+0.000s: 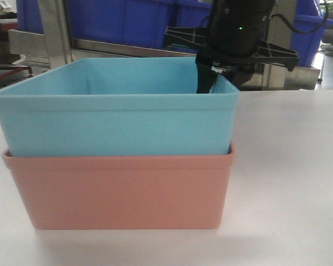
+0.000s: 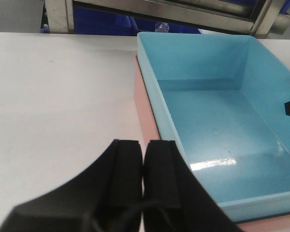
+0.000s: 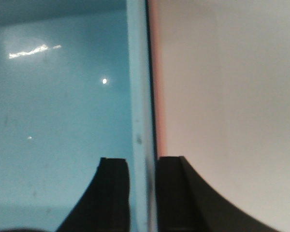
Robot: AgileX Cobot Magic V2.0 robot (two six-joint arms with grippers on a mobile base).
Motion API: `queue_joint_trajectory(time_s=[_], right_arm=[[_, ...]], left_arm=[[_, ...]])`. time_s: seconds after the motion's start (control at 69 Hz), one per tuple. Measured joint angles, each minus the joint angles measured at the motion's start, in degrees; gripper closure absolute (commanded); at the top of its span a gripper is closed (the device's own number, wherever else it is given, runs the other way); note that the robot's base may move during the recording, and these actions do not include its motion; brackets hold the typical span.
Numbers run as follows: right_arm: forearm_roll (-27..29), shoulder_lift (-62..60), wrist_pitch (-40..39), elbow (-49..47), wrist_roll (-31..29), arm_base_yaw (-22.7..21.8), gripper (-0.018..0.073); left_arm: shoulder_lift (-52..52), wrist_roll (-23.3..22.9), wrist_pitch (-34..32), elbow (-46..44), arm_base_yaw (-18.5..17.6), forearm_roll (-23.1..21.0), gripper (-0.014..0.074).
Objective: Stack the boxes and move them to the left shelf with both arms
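The light blue box [image 1: 116, 122] sits nested inside the salmon pink box [image 1: 122, 194] on the white table. My right gripper [image 1: 211, 83] reaches down at the stack's far right corner. In the right wrist view it [image 3: 143, 166] straddles the blue box's side wall [image 3: 137, 96], one finger inside and one outside against the pink rim [image 3: 157, 96], shut on the wall. My left gripper [image 2: 144, 159] is shut with nothing in it. It hovers over the table just left of the pink box [image 2: 147, 116] and the blue box [image 2: 217, 116].
Dark blue crates [image 1: 127, 22] stand behind on a metal shelf frame [image 1: 55, 33] along the table's far edge. White tabletop [image 1: 288, 166] stretches to the right of the stack, and more [image 2: 58, 96] lies to its left.
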Motion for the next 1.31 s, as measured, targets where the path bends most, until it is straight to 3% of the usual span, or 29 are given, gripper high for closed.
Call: queue_joint_trajectory(time_s=[0.116, 0.247, 0.334, 0.682, 0.972, 1.305], right_arm=[[0.0, 0.0, 1.55, -0.11, -2.08, 0.0, -0.0042], [-1.07, -0.39, 3.25, -0.11, -4.17, 0.0, -0.0052], [-1.71, -1.35, 3.7, -0.11, -5.05, 0.0, -0.0052], [-1.91, -2.74, 5.91, -2.69, -10.16, 0.0, -0.0052], [-1.94, -0.91, 5.31, -2.72, -10.54, 0.0, -0.0052], [-2.04, 6.44, 1.69, -2.72, -10.67, 0.0, -0.0052]], left_arm=[[0.25, 0.0, 0.64, 0.0, 0.0, 0.0, 0.0395], [1.85, 0.0, 3.2, -0.81, 0.0, 0.0, 0.0146], [4.03, 0.0, 6.04, -3.41, 0.0, 0.0, 0.0073], [24.95, 0.0, 19.69, -24.74, -0.87, -1.7, 0.0069], [44.99, 0.0, 20.0, -34.98, -3.23, -2.11, 0.0069], [59.43, -1.03, 18.17, -36.55, -3.34, -2.49, 0.0084]])
